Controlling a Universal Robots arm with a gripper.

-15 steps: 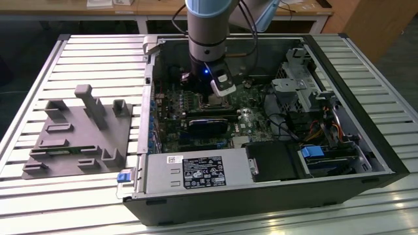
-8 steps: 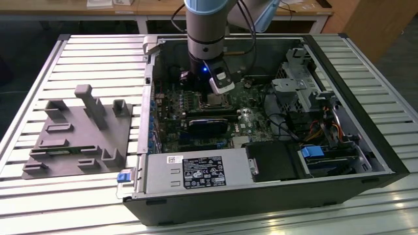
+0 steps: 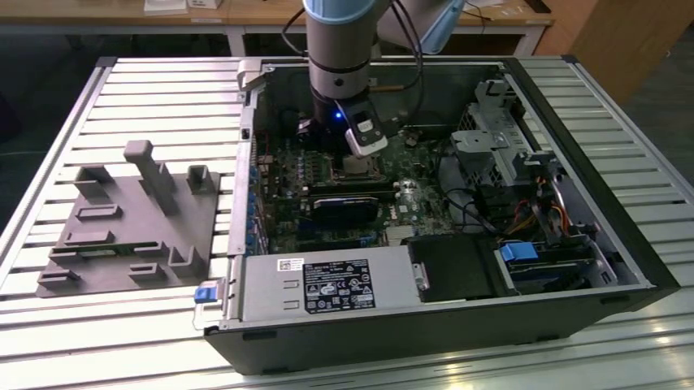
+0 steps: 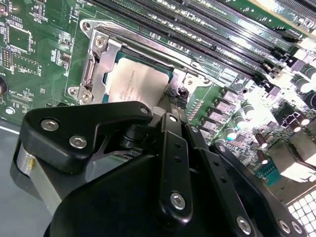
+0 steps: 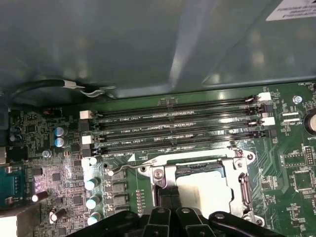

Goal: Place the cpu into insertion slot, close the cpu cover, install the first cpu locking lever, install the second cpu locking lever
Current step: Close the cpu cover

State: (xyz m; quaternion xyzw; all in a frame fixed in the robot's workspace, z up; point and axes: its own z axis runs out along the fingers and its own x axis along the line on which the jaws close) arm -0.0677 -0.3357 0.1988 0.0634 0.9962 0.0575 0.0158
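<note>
Computer case (image 3: 434, 268) lies open on a slatted table (image 3: 130, 81), and the arm (image 3: 341, 49) reaches down into it. The gripper (image 5: 167, 196) stands over the green circuit board (image 5: 281, 148) at one edge of the insertion slot (image 5: 242, 185). Its fingers (image 5: 161, 197) are pressed together with nothing seen between them. Whether the tips touch the metal beneath cannot be told.

The cpu (image 4: 132, 85) lies flat in the insertion slot, its silver-grey top exposed. The cpu cover (image 5: 197, 160) lies down around the chip, its frame bordering the top on the sides that show.

A thin wire locking lever (image 5: 123, 170) runs along the side of the slot nearest the memory slots (image 5: 177, 123), its hooked end sticking out past the corner. Whether it is latched cannot be told.

A grey moulded holder (image 3: 119, 219) sits on the table at the exterior view's left, close beside the case
</note>
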